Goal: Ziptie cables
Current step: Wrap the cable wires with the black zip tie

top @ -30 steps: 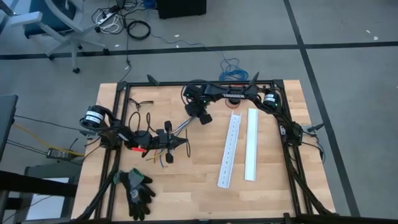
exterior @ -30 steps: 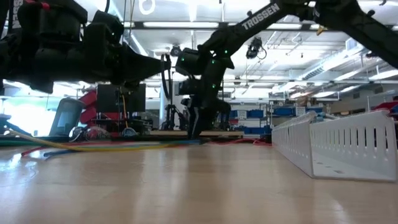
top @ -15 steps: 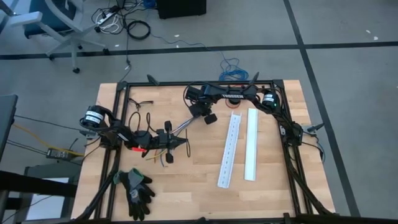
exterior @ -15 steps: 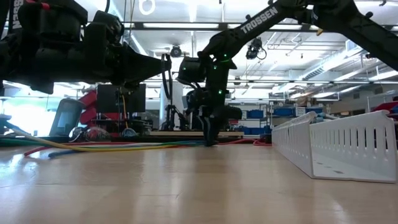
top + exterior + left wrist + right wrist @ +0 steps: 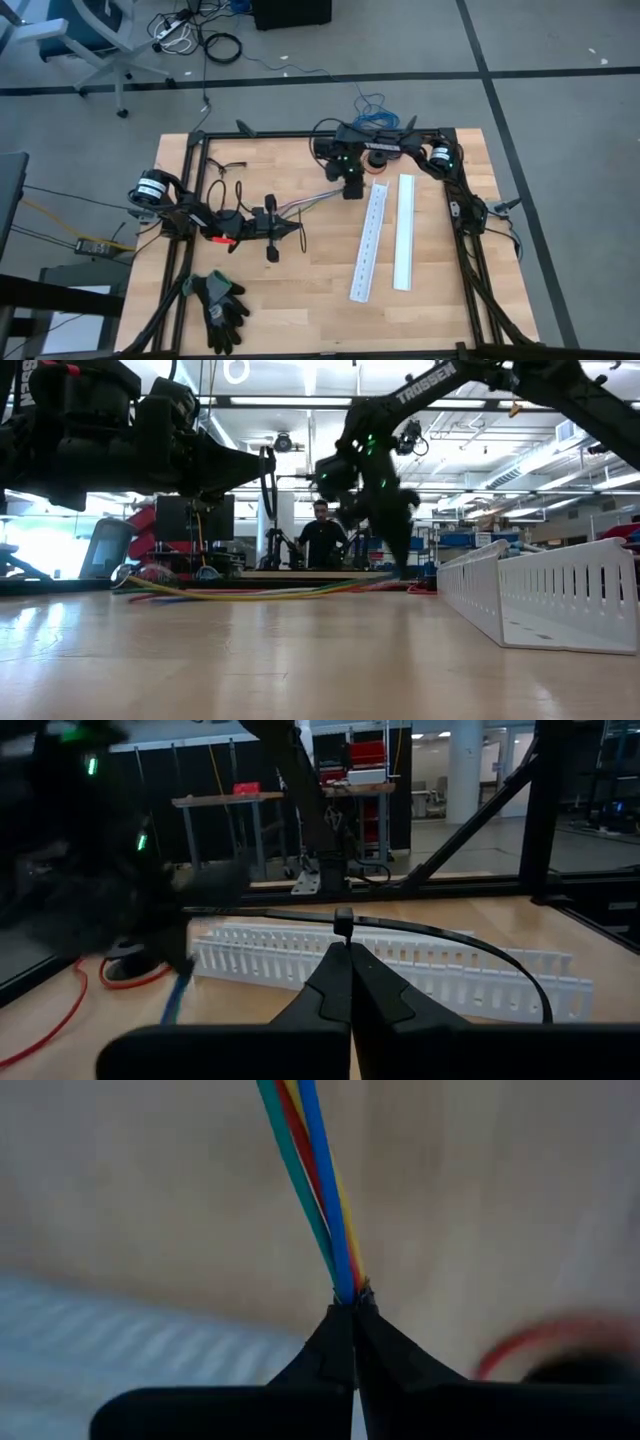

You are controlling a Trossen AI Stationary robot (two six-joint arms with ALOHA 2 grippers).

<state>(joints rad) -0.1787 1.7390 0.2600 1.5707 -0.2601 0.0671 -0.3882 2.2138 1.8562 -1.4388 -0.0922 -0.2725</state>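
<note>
Gripping one end of the cables (image 5: pixel 318 1200), the right tool (image 5: pixel 352 189) is clenched on the coloured wires at the far middle of the bench (image 5: pixel 320 290), just left of two white slotted cable ducts (image 5: pixel 368 243). The bundle stretches from there leftward and nearer to the left tool (image 5: pixel 272 240), whose fingers are shut; a black zip tie (image 5: pixel 440 935) arcs from their tip. Black gloves (image 5: pixel 220 303) lie at the near left. The wires look gathered and drawn straight; next, the tie likely needs looping around the bundle while the right tool holds tension.
</note>
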